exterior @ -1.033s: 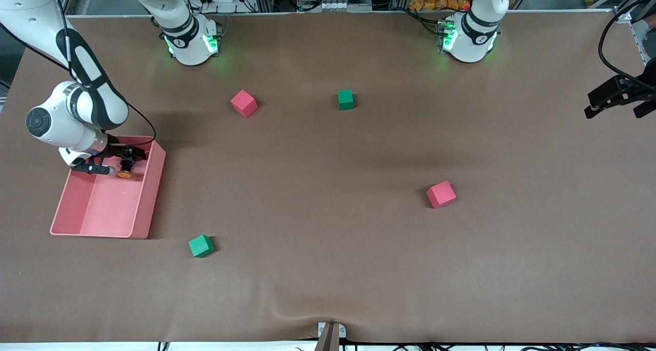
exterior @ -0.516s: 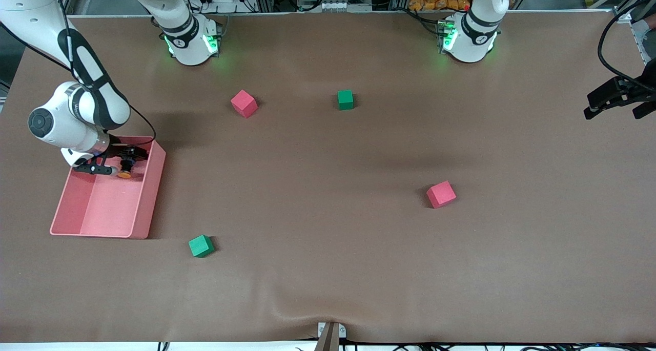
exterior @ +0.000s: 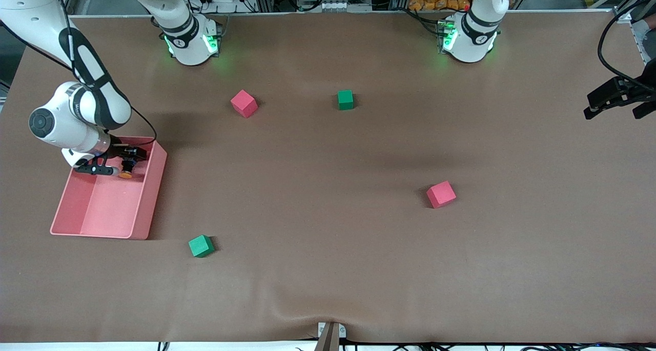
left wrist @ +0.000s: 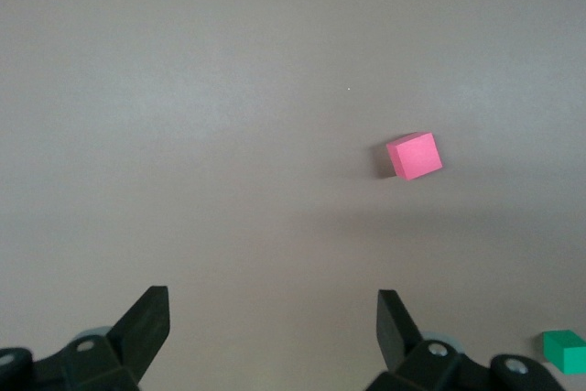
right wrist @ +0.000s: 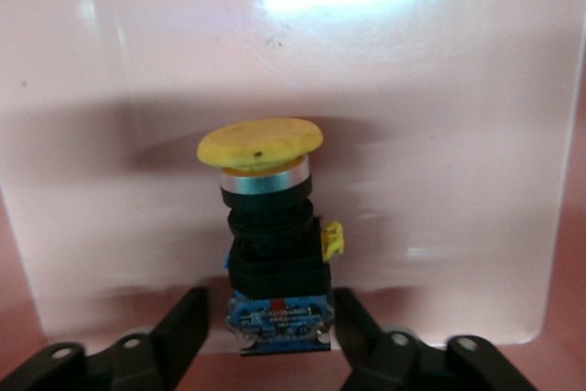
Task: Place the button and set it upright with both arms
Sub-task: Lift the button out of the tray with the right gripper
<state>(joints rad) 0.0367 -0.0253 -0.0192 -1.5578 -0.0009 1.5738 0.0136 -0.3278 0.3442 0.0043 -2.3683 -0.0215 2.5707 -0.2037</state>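
Button (right wrist: pixel 271 235) lies lengthwise between right gripper (right wrist: pixel 270 331) fingers, cap outward.

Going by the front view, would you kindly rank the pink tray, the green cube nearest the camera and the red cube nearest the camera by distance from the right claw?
1. Pink plastic tray: directly under the right claw, at the right arm's end.
2. Green foam cube: on the table beside the tray's corner, nearer the camera.
3. Red foam cube: toward the left arm's end.
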